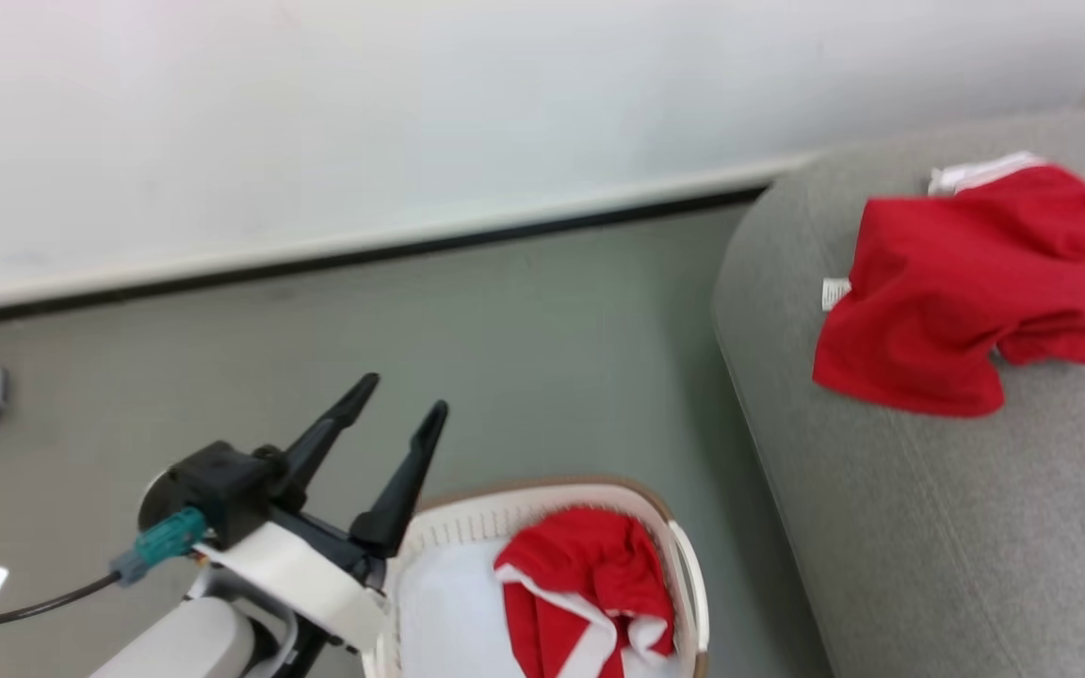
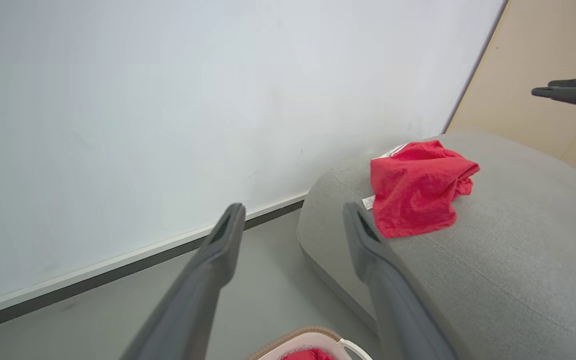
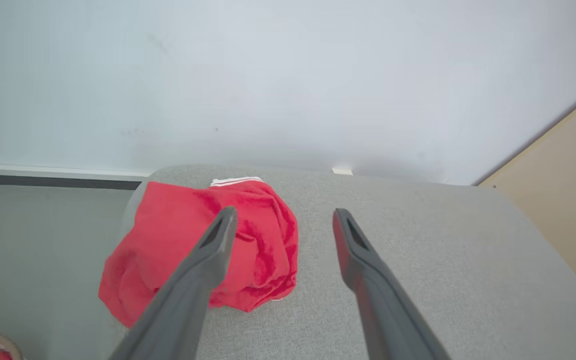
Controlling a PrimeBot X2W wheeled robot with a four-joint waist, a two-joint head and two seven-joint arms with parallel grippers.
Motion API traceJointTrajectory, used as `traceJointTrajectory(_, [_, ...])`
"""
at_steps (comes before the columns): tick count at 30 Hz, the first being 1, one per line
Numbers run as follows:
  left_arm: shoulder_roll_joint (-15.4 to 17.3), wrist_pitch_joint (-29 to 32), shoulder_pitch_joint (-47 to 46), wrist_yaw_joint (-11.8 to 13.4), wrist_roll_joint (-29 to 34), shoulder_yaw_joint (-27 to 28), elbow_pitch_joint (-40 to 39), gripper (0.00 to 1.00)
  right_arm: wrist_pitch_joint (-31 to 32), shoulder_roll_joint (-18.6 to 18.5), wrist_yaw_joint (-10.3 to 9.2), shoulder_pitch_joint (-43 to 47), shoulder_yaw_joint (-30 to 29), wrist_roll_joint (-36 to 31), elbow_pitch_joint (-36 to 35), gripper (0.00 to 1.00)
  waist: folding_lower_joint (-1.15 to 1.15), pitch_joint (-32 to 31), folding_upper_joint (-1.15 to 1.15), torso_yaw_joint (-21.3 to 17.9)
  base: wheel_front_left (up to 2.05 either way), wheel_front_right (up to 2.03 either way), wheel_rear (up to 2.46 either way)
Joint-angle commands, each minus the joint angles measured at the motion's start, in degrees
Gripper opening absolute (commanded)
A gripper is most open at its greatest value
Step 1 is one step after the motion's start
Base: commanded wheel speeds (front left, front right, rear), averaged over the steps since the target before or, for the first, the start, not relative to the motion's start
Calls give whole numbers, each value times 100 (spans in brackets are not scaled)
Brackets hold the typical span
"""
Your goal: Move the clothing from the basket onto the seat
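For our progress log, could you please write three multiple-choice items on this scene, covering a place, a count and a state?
1. Where does the labelled red garment lie?
A. under a table
B. on the grey seat
C. over a chair back

2. How many red garments are there in the head view?
A. one
B. two
C. four

3. How does the left claw stand?
A. open and empty
B. shut on a garment
C. shut on a cable

Answers:
1 B: it lies crumpled on top of the seat, near its rounded end.
2 B: one is on the seat and a second red garment is in the basket.
3 A: it gapes wide with nothing gripped.
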Motion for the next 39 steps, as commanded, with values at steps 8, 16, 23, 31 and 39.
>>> traceJointTrajectory(8, [-242,-5,695,122,32,1007,260,100,-938,-77,-14,691,455,511,-651,100,1,-922,0,536,0,0,0])
traceJointTrajectory(16, [-544,-6,1369,13,263,2059,441,100,-2194,851,-14,1630,279,266,-1136,100,1,-1081,0,761,0,0,0])
traceJointTrajectory(23, [-1042,-7,1894,-216,716,2988,494,100,-3182,2008,-14,2672,191,-294,-1287,100,1,-1061,0,846,0,0,0])
traceJointTrajectory(31, [-1750,-7,2537,-552,1417,3884,486,100,-3918,2409,-15,3152,475,-364,-814,100,1,-1071,0,761,0,0,0])
traceJointTrajectory(39, [-2264,-7,2510,-1035,1929,4308,693,100,-4091,2464,-14,2980,686,-424,-542,100,1,-1007,0,747,0,0,0])
